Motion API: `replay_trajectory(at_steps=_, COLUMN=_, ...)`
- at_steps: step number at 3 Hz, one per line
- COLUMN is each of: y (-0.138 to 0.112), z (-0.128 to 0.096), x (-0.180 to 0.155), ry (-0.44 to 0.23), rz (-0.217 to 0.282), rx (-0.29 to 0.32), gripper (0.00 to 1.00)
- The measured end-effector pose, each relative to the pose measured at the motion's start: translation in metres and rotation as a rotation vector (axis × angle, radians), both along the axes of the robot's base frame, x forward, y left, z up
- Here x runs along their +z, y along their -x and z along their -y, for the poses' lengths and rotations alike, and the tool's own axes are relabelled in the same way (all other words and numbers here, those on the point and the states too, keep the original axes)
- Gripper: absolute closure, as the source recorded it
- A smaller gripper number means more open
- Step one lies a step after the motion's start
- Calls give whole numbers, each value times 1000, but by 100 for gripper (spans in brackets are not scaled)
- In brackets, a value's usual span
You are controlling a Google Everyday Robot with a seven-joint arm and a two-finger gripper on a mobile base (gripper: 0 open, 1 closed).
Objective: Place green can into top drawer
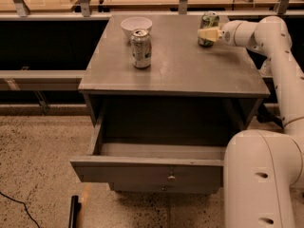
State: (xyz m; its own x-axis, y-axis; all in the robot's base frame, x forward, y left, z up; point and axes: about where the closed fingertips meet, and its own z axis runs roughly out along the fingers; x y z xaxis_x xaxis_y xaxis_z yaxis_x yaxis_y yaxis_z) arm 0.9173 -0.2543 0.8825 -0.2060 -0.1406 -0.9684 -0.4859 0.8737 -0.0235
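Green can (209,20) stands upright at the far right corner of the counter (190,75), my pincer (208,34) at its side — gripping or not, I cannot tell. Likely light, thin-walled, slick — I'd hold it mid-body, gently, for the open top drawer (147,170).

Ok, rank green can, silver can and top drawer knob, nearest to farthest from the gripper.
Gripper: back right of the cabinet top.
1. green can, at the gripper.
2. silver can, further left.
3. top drawer knob, low in front.
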Motion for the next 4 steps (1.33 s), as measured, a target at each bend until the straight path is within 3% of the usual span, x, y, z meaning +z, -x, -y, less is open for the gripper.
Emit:
replay_trajectory(at_steps=1, y=12, z=2, x=-8, ry=12, rz=-44, rx=35, gripper=64)
replay_trajectory(at_steps=2, y=49, z=22, x=16, ry=87, rz=-52, rx=67, gripper=95)
replay_trajectory(at_steps=3, y=87, z=26, x=34, ry=139, rz=-36, rx=108, gripper=100)
replay_trajectory(at_steps=4, y=131, z=24, x=65, ry=130, rz=4, rx=122, gripper=100)
